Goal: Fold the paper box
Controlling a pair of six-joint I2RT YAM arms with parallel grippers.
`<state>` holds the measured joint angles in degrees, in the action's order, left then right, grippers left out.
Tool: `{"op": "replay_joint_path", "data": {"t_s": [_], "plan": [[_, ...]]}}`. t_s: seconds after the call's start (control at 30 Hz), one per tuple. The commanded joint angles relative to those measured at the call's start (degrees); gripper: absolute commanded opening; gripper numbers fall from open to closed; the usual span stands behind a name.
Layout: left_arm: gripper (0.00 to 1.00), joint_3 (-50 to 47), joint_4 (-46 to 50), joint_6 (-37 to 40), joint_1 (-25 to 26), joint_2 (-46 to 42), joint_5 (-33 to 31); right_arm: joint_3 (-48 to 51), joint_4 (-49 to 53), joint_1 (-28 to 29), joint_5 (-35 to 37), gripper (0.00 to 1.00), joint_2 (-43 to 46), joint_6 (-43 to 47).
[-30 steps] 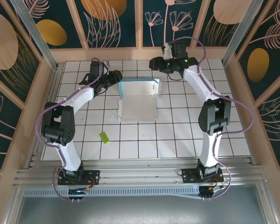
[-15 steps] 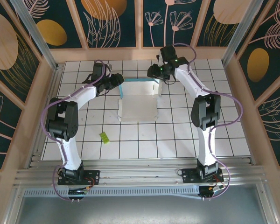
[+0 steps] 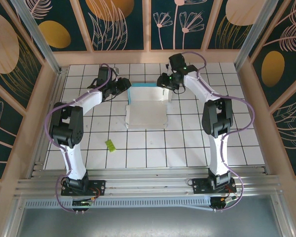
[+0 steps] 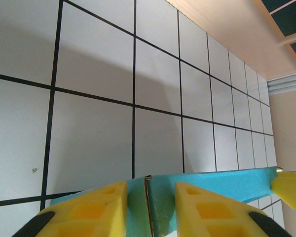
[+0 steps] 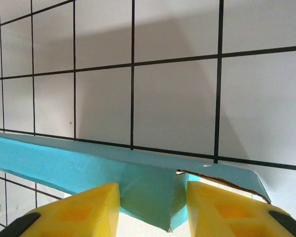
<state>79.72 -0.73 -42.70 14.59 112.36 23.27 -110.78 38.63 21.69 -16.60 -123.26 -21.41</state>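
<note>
paper box (image 3: 146, 111), light, floppy card toward twelve o'clock on the table (image 3: 197, 148), looks best pinched at the corners of its teal back wall (image 3: 147, 86), where left gripper (image 4: 150, 190) and right gripper (image 5: 153, 190) straddle it, jaws apart.

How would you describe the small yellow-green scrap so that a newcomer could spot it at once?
Start at the white tiled table. The box lies near its middle; the scrap lies alone, nearer the arm bases and left of the box. It is tiny and yellow-green, whereas the box is large, white and teal.
</note>
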Motion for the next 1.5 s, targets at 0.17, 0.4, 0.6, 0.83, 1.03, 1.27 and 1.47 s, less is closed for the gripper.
{"op": "replay_joint_path", "data": {"t_s": [0.17, 0.4, 0.6, 0.83, 1.03, 1.27, 1.47], "plan": [[0.22, -3.24, -2.63, -2.63, 0.05, 0.73, 4.04, 2.87, -1.43, 0.19, -0.72, 0.35, 1.59, -0.78], [0.21, -8.70, -6.69, -4.13, 0.09, -0.90, 5.72, 8.36, -4.65, 0.65, -1.75, 0.35, 4.07, -2.12], [0.21, -10.82, -7.36, -3.73, 0.03, -1.78, 5.94, 8.60, -4.19, 0.64, -1.08, 0.35, 4.71, -1.90], [0.31, -8.34, -1.87, 1.53, 0.01, -4.09, 1.04, 7.03, -2.96, 0.70, 0.50, 0.37, 6.05, -1.10], [0.32, -6.95, -0.40, 3.37, 0.00, -4.61, 0.67, 4.94, -1.98, 0.76, 1.04, 0.40, 7.02, -0.74], [0.33, -6.43, -0.33, 3.67, 0.09, -4.27, 1.14, 3.00, -0.95, 0.68, 2.57, 0.43, 8.20, -0.22], [0.33, -5.91, -0.15, 3.61, 0.01, -3.92, 1.42, 2.95, -0.49, 0.66, 3.37, 0.44, 9.65, -0.29]]}}
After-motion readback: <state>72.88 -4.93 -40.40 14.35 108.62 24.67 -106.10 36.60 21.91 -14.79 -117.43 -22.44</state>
